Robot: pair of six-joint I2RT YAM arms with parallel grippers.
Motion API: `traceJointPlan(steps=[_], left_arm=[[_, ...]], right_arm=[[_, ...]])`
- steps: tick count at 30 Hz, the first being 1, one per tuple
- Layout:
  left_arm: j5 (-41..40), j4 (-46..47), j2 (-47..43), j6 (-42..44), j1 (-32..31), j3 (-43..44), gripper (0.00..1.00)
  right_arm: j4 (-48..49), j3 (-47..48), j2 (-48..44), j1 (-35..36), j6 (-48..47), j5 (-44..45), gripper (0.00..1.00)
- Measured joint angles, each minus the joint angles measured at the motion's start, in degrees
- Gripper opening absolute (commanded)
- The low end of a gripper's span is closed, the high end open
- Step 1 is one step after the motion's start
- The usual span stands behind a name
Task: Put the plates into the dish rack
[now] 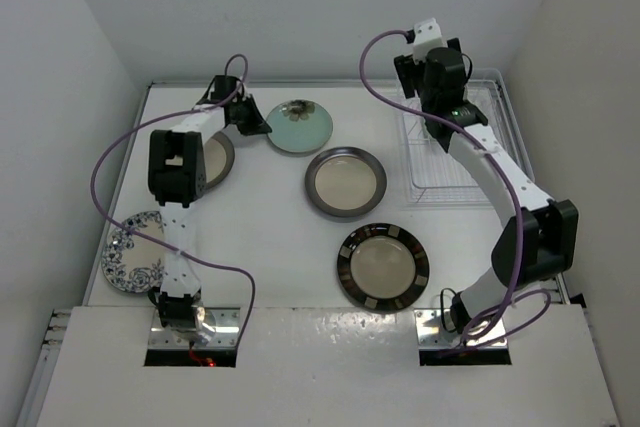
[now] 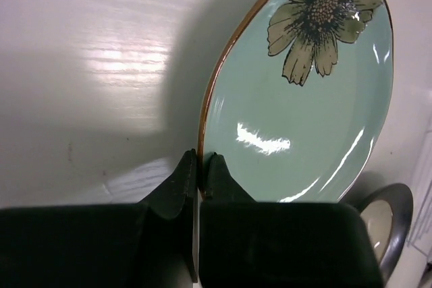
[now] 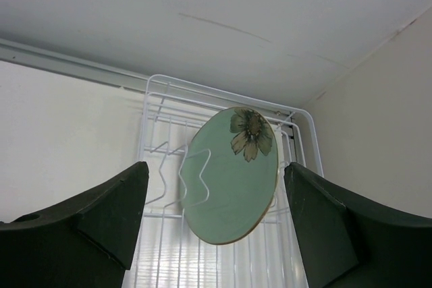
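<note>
Your overhead view is bright and even; glare streaks the mint-green plate point(image 2: 263, 145), its shadow falls left, and your fingers point(image 2: 177, 190) blur.

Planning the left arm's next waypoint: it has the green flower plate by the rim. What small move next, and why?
Probably lift it and carry it right, toward the dish rack. The left gripper is shut on the mint-green plate at its rim, well left of the rack, where a racked green plate stands by the open right gripper.
</note>
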Motion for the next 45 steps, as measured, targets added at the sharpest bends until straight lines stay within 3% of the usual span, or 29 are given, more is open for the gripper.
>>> traceJointPlan(steps=[6,11,17,24,32,34,36,40,41,43,45], left_arm=[[4.2,-2.4,0.5,1.8,0.4,3.7,0.00],[7.9,-3.2,0.0,6.2,0.3,12.1,0.00],[12.3,-4.1,-4.0,9.4,0.7,13.0,0.00],[19.7,-5.2,-9.5,9.1,0.9,12.8,0.00],[26.2,-2.6,-16.1,6.3,0.6,8.3,0.00],[27.7,-1.2,-16.5,4.9,0.6,7.0,0.00],[28.8,-0.4,-16.5,3.8,0.3,5.8,0.00],[30.1,2.1,-16.5,1.0,-0.1,3.2,0.00],[30.4,3.1,-16.5,0.1,-0.2,2.6,0.00],[31.1,5.2,-16.5,-1.6,0.1,1.9,0.00],[31.3,6.5,-16.5,-2.6,0.4,1.7,0.00]], right_arm=[[-4.0,3.0,1.3,0.6,1.9,-3.9,0.84],[-12.3,10.1,5.5,0.5,5.2,-17.6,0.89],[-17.3,13.3,12.2,0.6,15.2,-33.5,0.92],[-8.3,7.9,17.7,0.5,30.5,-45.6,0.92],[5.6,7.7,25.7,-1.1,46.4,-53.0,0.86],[8.5,7.7,26.9,-1.7,49.1,-54.3,0.81],[11.4,7.7,28.1,-2.1,51.8,-55.8,0.63],[16.2,7.3,29.3,-1.9,56.7,-58.6,0.44],[17.3,7.3,29.5,-1.6,57.3,-59.1,0.29],[17.9,7.3,30.1,-1.6,58.4,-60.0,0.10],[18.6,7.3,30.6,-1.5,59.5,-61.2,0.00]])
